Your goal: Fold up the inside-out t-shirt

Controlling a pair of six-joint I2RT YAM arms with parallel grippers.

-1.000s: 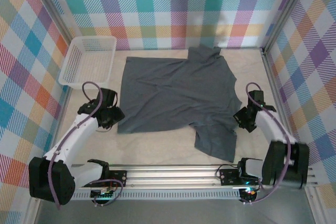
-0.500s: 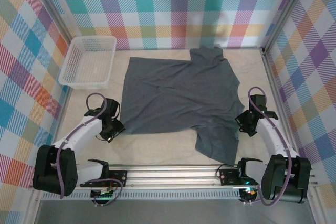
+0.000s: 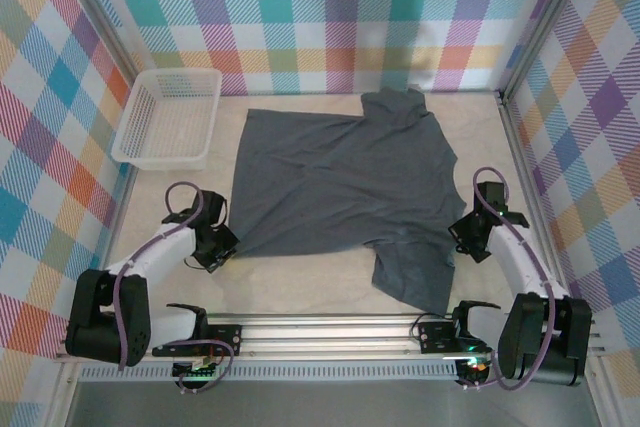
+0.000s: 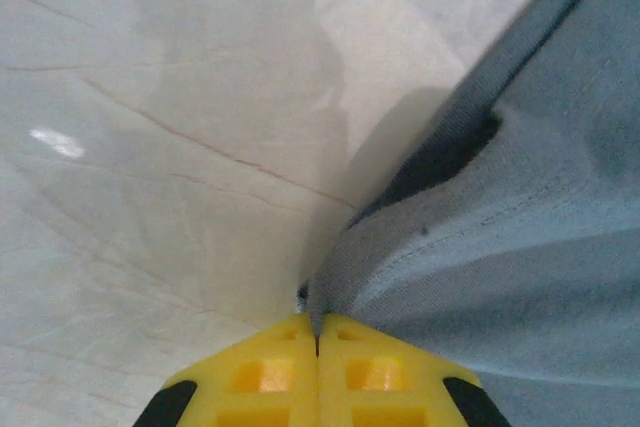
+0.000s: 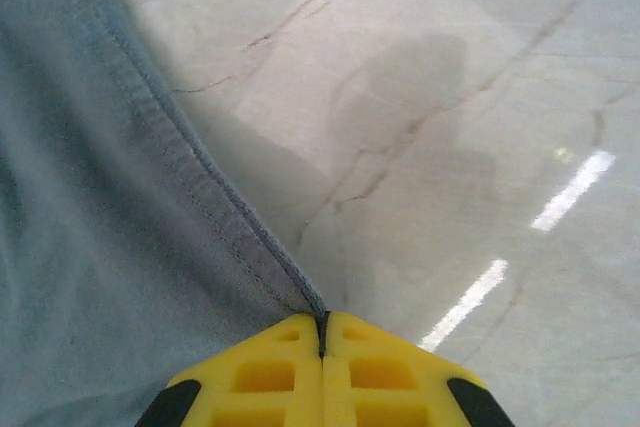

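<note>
Plaid walls (image 3: 330, 17) in many colours close in a pale, veined table (image 3: 300, 282). Your left gripper (image 4: 317, 332) has its yellow fingers (image 4: 262, 377) pressed together. They pinch a bunched fold of the dark grey t-shirt (image 3: 340, 172) at its edge, and the cloth rises off the table into the seam between them. From above, that grip sits at the t-shirt's near left corner, not far from the table's left edge.

Your right gripper (image 5: 322, 325) is closed too, and it nips the stitched hem of the t-shirt where the hem runs straight into the line between the fingers. From above, that grip is on the t-shirt's right side, near the table's right edge.

Between the two grips the t-shirt lies spread mostly flat over the middle of the table, with light wrinkles. One part reaches to the far edge right of centre. Another flap lies toward the near right, short of the metal rail (image 3: 330, 332) along the near edge.

A white lattice basket (image 3: 132, 127) sits in the far left corner of the table, apart from the t-shirt.
</note>
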